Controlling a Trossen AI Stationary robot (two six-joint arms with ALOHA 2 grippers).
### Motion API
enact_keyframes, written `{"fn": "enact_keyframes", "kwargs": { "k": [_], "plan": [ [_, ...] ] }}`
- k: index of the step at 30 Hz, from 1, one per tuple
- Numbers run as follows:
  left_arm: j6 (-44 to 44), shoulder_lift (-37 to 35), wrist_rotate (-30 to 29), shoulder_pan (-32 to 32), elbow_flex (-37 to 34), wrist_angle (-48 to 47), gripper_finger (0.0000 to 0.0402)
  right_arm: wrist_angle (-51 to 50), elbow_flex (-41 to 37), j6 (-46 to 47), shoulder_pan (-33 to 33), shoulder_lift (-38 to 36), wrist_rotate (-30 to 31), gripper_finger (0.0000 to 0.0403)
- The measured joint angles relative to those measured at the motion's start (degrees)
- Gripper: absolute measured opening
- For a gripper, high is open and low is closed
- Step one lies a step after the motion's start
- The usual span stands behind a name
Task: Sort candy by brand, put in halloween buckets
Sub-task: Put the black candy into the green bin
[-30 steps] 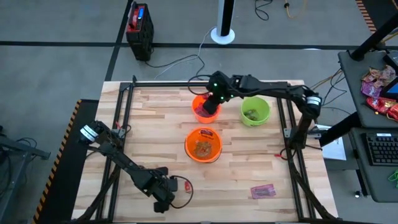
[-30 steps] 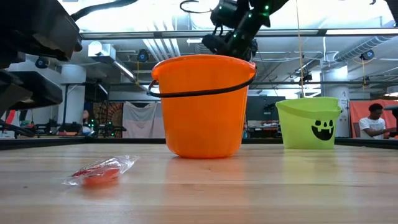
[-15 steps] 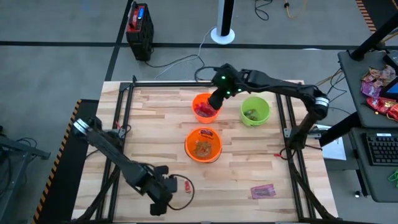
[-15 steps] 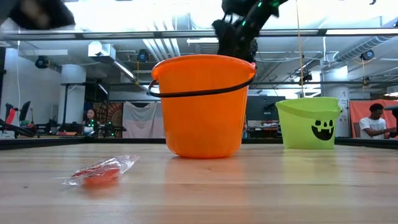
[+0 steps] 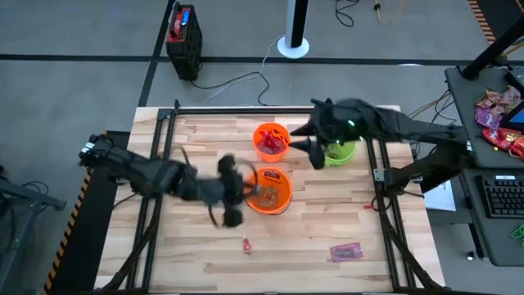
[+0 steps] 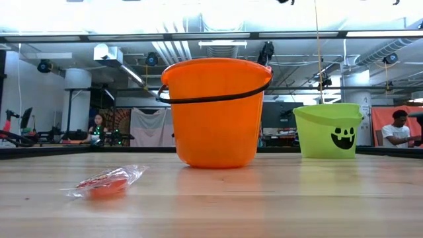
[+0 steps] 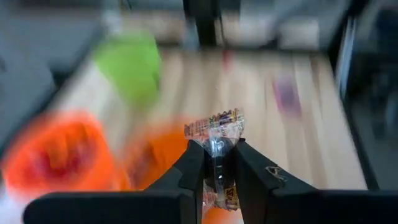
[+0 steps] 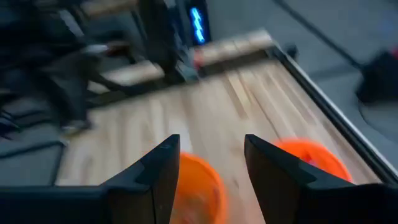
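Observation:
My left gripper [image 5: 236, 190] hovers just left of the near orange bucket [image 5: 268, 191], shut on a small clear-wrapped candy [image 7: 217, 129]. My right gripper [image 5: 305, 142] is open and holds nothing, above the gap between the far orange bucket [image 5: 270, 141] and the lime green bucket [image 5: 336, 148]. Its fingers stand wide apart in the right wrist view [image 8: 211, 163]. All three buckets have candy in them. A red candy in clear wrap [image 5: 246, 243] and a pink packet [image 5: 346, 251] lie flat on the table near its near edge. The low view shows no gripper. My left gripper pinches the clear-wrapped candy between its two fingers. The crinkled printed end of the wrapper [image 7: 219, 124] sticks out past the fingertips [image 7: 194, 158]. The candy is lifted clear of the table.
A dark frame rail [image 5: 168, 156] borders the table on its left, far and right sides. A black-and-red box with a cable [image 5: 183, 33] stands on the floor beyond the far edge. A heap of packets [image 5: 498, 115] lies on a side desk to the right. People [image 6: 396, 129] are in the room behind.
My left gripper has risen from the table's near-left part and swung fast toward the near orange bucket, carrying the clear-wrapped candy; the red candy has stayed on the table. My right gripper has lifted out of the far orange bucket and moved right, toward the green bucket.

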Motion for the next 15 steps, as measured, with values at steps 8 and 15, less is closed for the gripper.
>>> {"fn": "enact_keyframes", "kwargs": {
  "k": [8, 15],
  "plan": [
    [13.2, -1.0, 4.8, 10.4, -1.0, 35.7, 0.0047, 23.2, -12.1, -0.5, 16.2, -5.4, 12.1, 0.0173],
    [13.1, 0.5, 6.1, 13.0, -1.0, 42.1, 0.0049, 31.1, -13.8, -3.6, 21.0, -3.7, 24.4, 0.0173]
  ]
}}
